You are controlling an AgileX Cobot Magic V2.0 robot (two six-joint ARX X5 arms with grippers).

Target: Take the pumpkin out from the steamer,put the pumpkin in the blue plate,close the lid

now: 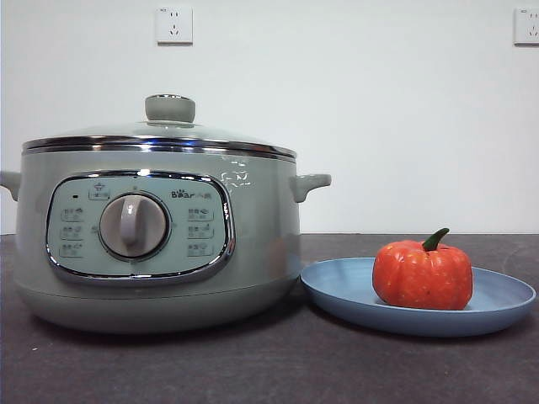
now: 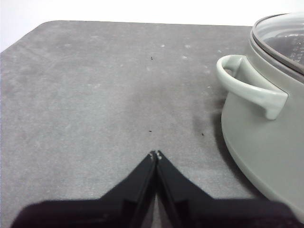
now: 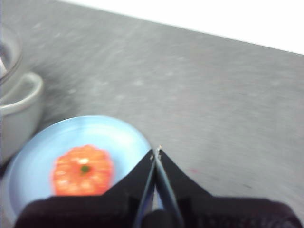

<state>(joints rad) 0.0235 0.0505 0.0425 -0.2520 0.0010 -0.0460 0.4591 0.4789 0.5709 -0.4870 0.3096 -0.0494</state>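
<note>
Pumpkin [image 3: 82, 171]: beside your right tool [image 3: 157, 151], on blue plate [image 3: 33, 164].
Tools: both pressed together, empty.
Risk: your careless swing could nudge the lid [image 1: 160, 135] askew.

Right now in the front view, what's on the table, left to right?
Steamer with the lid on it → blue plate → pumpkin sitting on the plate, right of its middle.

Small orange ribbed pumpkin [image 3: 82, 171] sits in round light-blue plate [image 3: 33, 161]; closed black right gripper [image 3: 156, 152] above plate's rim.
</note>
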